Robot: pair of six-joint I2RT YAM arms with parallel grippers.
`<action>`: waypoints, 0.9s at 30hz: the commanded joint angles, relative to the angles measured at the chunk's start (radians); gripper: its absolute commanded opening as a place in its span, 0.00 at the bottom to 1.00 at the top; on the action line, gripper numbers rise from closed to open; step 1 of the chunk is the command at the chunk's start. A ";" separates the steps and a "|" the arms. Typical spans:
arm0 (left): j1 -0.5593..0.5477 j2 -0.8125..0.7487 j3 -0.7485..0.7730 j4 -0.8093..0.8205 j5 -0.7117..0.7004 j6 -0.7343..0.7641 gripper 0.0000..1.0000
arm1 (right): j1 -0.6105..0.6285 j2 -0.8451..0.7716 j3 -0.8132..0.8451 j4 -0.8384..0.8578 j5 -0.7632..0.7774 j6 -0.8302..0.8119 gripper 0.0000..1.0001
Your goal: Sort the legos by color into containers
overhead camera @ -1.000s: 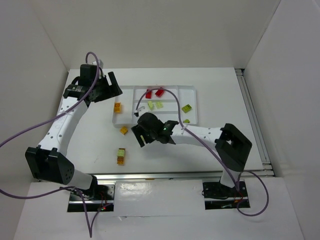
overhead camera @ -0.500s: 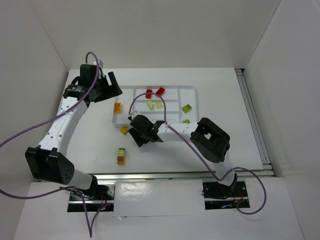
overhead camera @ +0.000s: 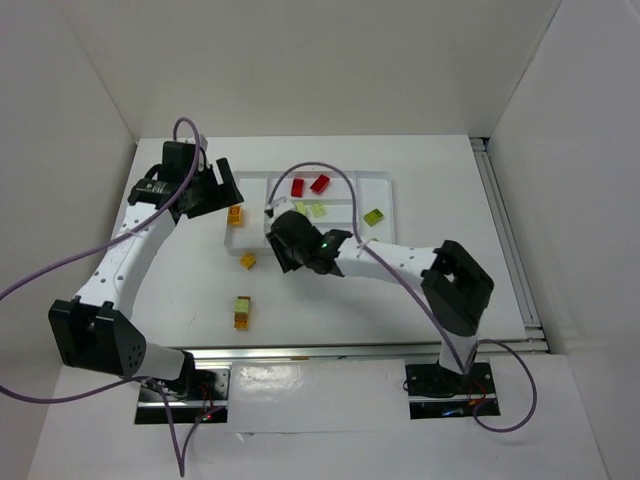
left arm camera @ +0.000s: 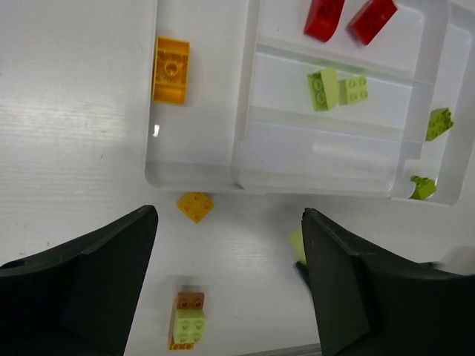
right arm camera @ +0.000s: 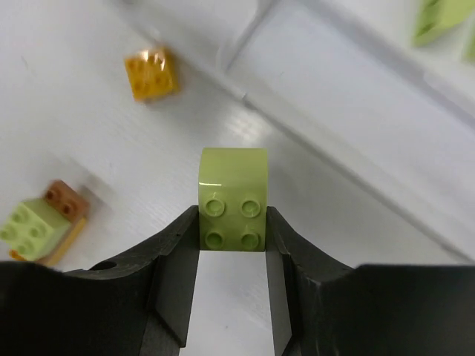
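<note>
Right hand (right arm camera: 232,231) clamped on light green brick (right arm camera: 232,194), above tabletop (overhead camera: 180,290) just near-side of white tray (left arm camera: 319,152) (toward far edge). Should clear the rim, release low beside green bricks (left arm camera: 323,89). Left hand (left arm camera: 230,285) apart, idle.

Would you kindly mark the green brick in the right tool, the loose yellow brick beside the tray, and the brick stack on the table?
green brick (right arm camera: 233,199): right wrist view, its studded face.
yellow brick (left arm camera: 196,205): left wrist view, centre of its studded top.
brick stack (left arm camera: 189,325): left wrist view, its green block.
</note>
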 commanded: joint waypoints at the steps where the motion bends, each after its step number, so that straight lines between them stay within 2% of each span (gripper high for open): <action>1: -0.009 -0.059 -0.061 -0.021 -0.007 0.017 0.89 | -0.093 -0.117 0.042 -0.018 0.088 0.056 0.37; 4: -0.040 -0.086 -0.124 -0.058 -0.043 -0.008 0.89 | -0.231 -0.055 0.113 -0.049 0.077 0.077 0.37; 8: -0.090 -0.133 -0.198 -0.111 -0.079 -0.069 0.89 | -0.328 0.063 0.223 -0.059 0.051 0.077 0.37; 13: -0.202 -0.187 -0.310 -0.166 -0.112 -0.181 0.88 | -0.395 0.198 0.346 -0.104 0.033 0.077 0.37; 18: -0.306 -0.176 -0.400 -0.187 -0.123 -0.261 0.87 | -0.420 0.247 0.368 -0.113 0.019 0.077 0.39; 22: -0.353 -0.153 -0.424 -0.196 -0.154 -0.315 0.87 | -0.420 0.247 0.368 -0.124 0.019 0.077 0.46; 24: -0.379 -0.153 -0.433 -0.196 -0.178 -0.329 0.87 | -0.420 0.233 0.346 -0.112 0.019 0.077 0.57; 25: -0.379 -0.141 -0.433 -0.196 -0.195 -0.329 0.87 | -0.420 0.219 0.332 -0.112 0.019 0.088 0.70; 27: -0.379 -0.125 -0.443 -0.205 -0.205 -0.338 0.86 | -0.420 0.201 0.322 -0.112 0.019 0.088 0.78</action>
